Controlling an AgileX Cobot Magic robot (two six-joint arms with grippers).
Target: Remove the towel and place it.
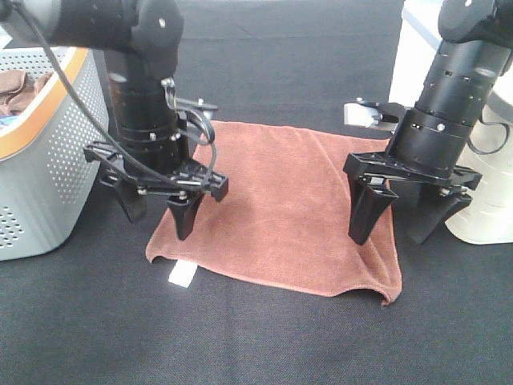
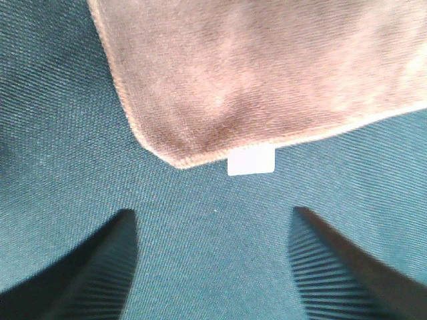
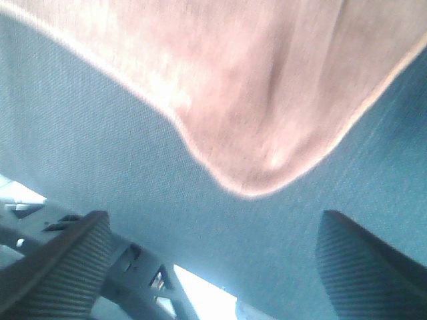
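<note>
Exterior high shows both claws spread empty, left gripper and right gripper, over the towel, probably limp and light; pinch its corners.

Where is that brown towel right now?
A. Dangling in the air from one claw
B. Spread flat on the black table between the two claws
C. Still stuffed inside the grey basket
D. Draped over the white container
B: the towel lies spread on the black table, and both the left gripper and right gripper are open with nothing held in them.
</note>
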